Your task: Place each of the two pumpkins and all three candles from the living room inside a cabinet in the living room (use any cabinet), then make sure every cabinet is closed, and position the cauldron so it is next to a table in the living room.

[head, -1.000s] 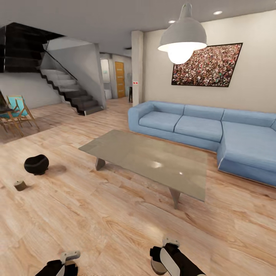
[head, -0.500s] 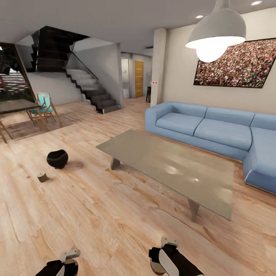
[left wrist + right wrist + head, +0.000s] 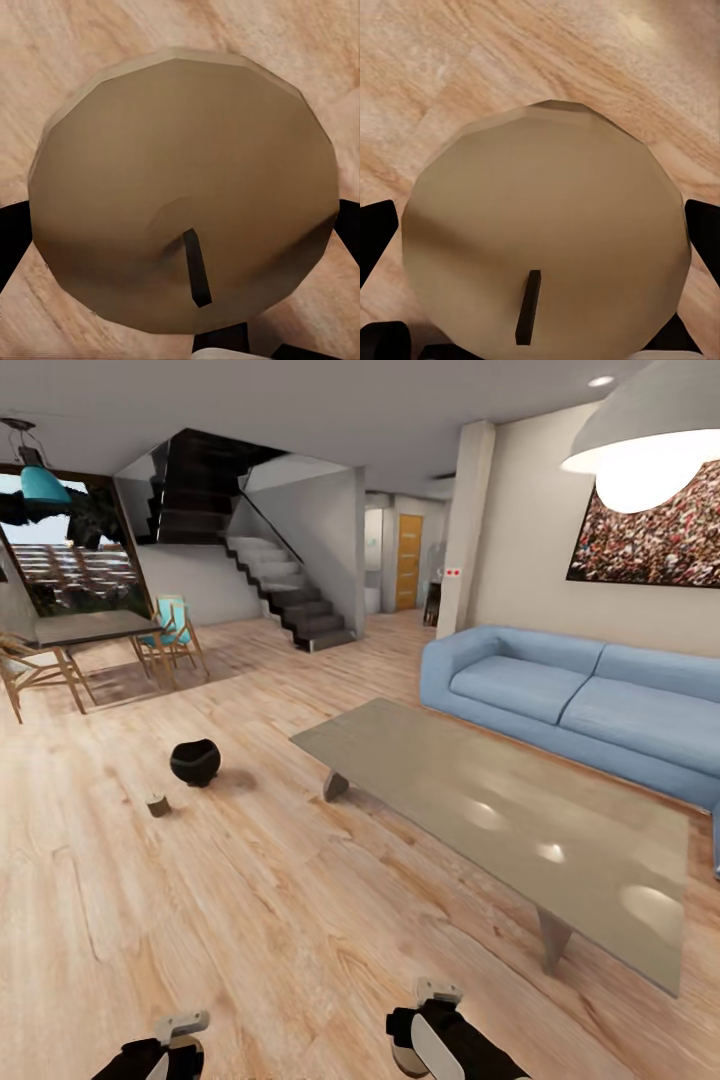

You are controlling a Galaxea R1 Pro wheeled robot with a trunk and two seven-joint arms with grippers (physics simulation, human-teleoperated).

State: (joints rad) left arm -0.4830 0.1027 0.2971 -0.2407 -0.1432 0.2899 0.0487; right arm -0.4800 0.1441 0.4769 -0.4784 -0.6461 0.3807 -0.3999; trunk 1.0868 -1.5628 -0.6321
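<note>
Currently: left gripper (image 3: 187, 225) clamps one candle (image 3: 180, 187) between its dark fingers (image 3: 11, 240), wick up; right gripper (image 3: 540, 247) likewise clamps a second candle (image 3: 544, 232). Plank floor (image 3: 250, 900) carries the third candle (image 3: 158, 805) just beside the cauldron (image 3: 195, 762), both apart from the table (image 3: 480, 820) fronting a blue sofa (image 3: 560, 695). Against the earlier head view, everything sits further right, the camera having turned left.

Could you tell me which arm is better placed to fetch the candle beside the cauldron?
Left, probably: the floor candle lies on the left gripper side. Yet it clasps one candle and the right gripper a second candle; neither is free.
</note>
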